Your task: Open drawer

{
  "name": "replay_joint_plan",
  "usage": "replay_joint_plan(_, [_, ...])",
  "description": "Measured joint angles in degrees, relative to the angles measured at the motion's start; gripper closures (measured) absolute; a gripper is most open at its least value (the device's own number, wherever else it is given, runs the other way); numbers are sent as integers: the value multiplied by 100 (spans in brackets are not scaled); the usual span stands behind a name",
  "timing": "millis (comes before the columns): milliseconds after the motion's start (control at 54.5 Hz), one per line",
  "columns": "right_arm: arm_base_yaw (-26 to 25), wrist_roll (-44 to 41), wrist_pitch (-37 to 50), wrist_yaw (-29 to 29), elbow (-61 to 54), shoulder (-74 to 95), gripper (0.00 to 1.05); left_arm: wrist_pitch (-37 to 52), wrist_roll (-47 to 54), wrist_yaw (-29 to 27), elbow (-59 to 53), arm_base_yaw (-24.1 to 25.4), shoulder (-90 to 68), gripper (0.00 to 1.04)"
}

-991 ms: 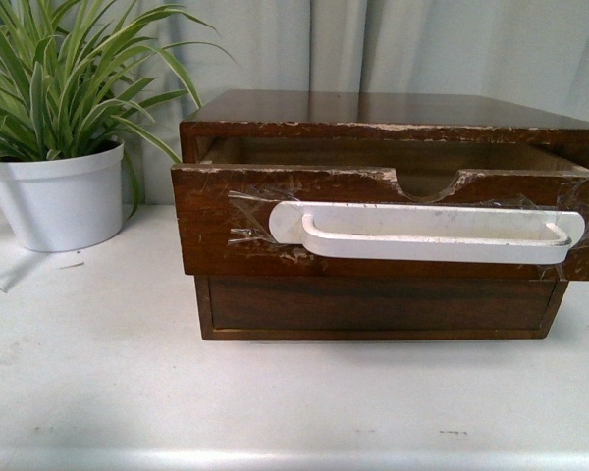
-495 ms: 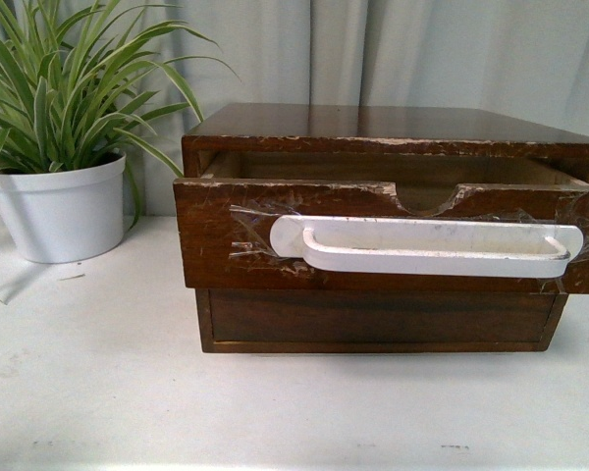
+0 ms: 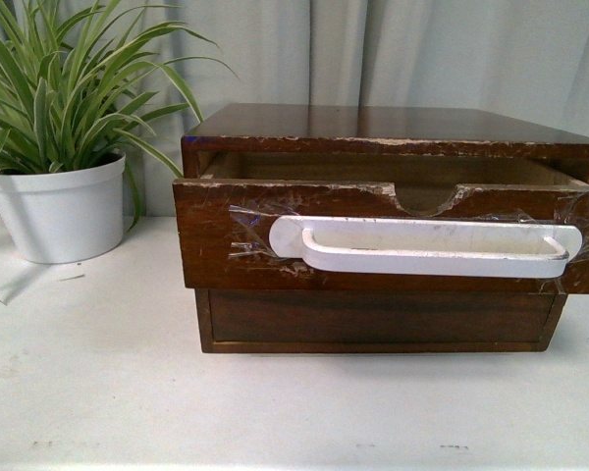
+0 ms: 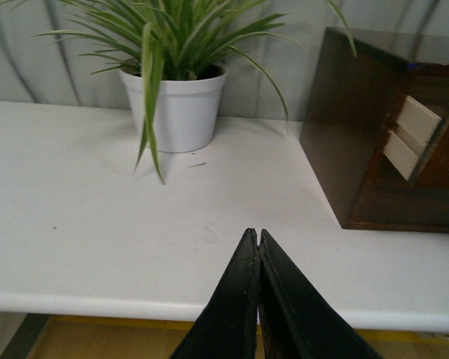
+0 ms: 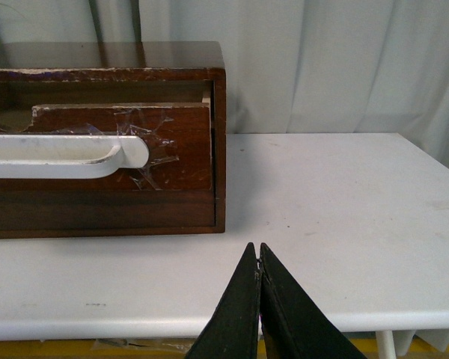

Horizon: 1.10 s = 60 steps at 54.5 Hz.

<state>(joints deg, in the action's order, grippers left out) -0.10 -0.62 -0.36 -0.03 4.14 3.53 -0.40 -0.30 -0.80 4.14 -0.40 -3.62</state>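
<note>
The drawer (image 3: 216, 245), dark brown with a chipped edge and half-round notch, stands pulled partly out of the wooden cabinet (image 3: 373, 123). Its long white handle (image 3: 422, 247) is stuck on with clear tape. The drawer also shows in the right wrist view (image 5: 187, 142). Neither gripper shows in the front view. My left gripper (image 4: 256, 233) is shut and empty over the table's front edge, left of the cabinet. My right gripper (image 5: 256, 247) is shut and empty over the table's front edge, off the cabinet's right corner.
A plain lower drawer front (image 3: 373, 312) without a handle sits under the open drawer. A white pot with a striped green plant (image 3: 64, 206) stands on the white table (image 3: 98, 373) left of the cabinet, also in the left wrist view (image 4: 178, 105). Grey curtain hangs behind.
Between one second and half a second ago the cabinet, drawer and plant shifted down in the front view. Since then nothing has visibly moved.
</note>
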Motion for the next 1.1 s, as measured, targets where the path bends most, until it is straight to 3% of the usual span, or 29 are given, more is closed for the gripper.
replay_joint_plan(826, [0, 4, 20, -2, -372, -330, 103, 13, 2, 74, -348, 24, 343, 100])
replay_joint_plan(862, [0, 0, 20, -2, -372, -330, 102, 13, 2, 74, -348, 24, 343, 94])
replay_joint_plan(1101, [0, 2, 20, -2, -372, -330, 62, 13, 2, 74, -348, 24, 343, 55])
